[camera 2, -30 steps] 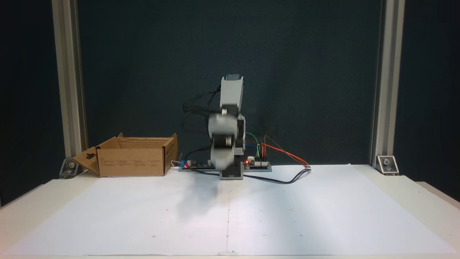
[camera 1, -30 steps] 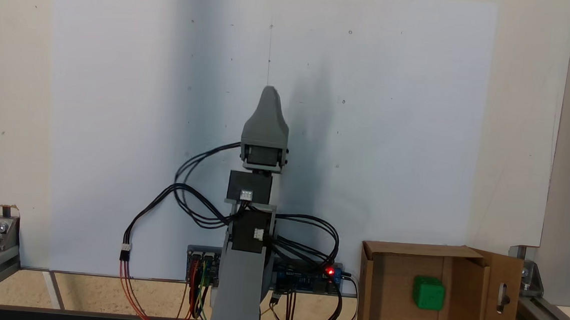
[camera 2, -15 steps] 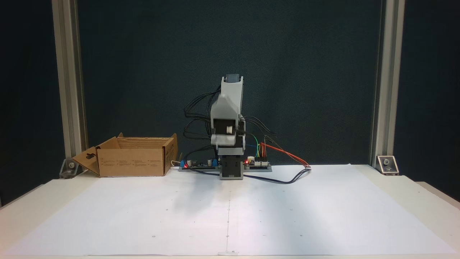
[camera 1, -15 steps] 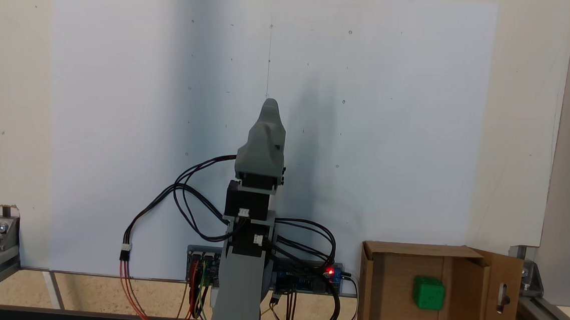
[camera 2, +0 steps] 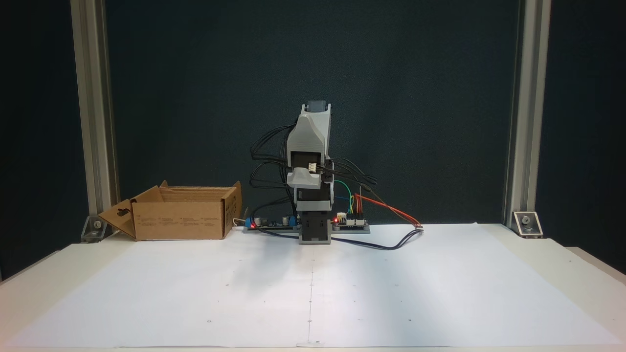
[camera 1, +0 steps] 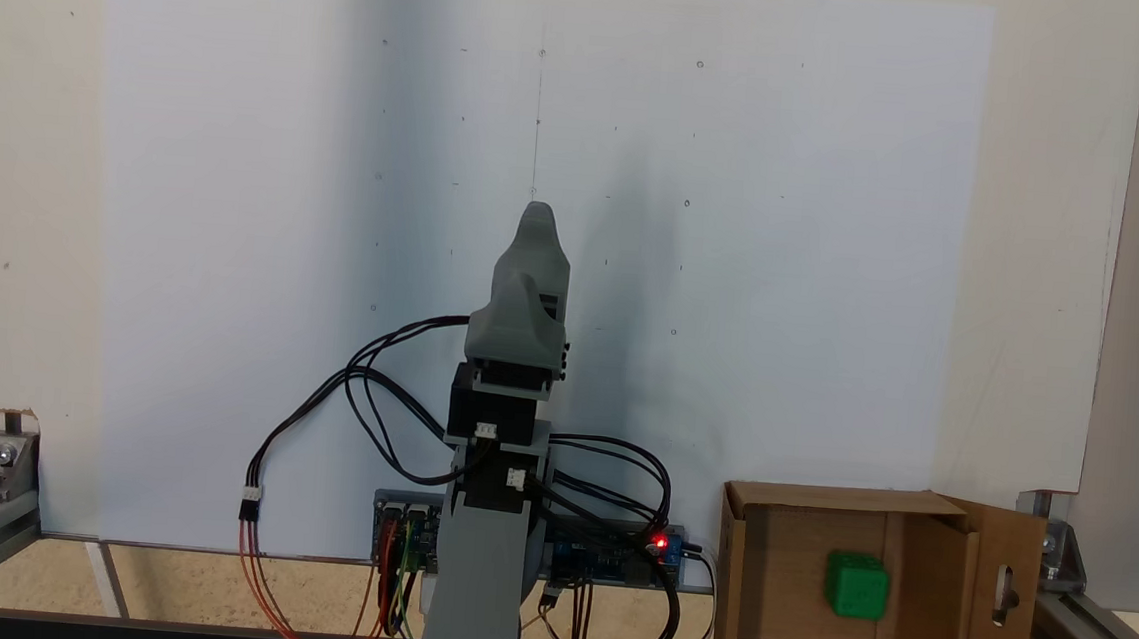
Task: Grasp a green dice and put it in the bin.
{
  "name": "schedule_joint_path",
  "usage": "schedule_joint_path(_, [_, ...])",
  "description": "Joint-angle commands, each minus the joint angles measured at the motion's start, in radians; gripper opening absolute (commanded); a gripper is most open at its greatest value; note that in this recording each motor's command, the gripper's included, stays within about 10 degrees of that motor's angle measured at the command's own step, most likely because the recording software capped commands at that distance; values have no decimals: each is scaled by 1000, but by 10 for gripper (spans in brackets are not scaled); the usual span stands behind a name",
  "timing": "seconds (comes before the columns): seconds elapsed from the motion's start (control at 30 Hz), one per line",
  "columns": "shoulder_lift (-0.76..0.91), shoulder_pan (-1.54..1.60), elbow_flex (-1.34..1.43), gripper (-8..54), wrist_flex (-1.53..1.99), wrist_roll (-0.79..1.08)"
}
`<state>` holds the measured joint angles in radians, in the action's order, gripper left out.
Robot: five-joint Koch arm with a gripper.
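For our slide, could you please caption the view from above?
Green dice lies inside the bin; arm folded at its base.

Text: small printed lines on bin (camera 2: pixel 182 220) front wall, too small/blurred to read. No other legible labels, brands, nos. or signs.

- A large white paper sheet (camera 2: pixel 313 288) is covering my cream table (camera 2: pixel 587 274).
- Silver aluminium posts (camera 2: pixel 525 112) are framing a dark backdrop (camera 2: pixel 430 98).
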<state>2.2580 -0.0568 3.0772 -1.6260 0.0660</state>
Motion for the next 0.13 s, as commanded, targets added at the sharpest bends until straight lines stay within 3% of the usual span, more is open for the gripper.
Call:
schedule_joint_path(0.0, [112, 2, 54, 446, -60, -21])
schedule_joint_path(0.1, [112, 2, 54, 446, -58, -20])
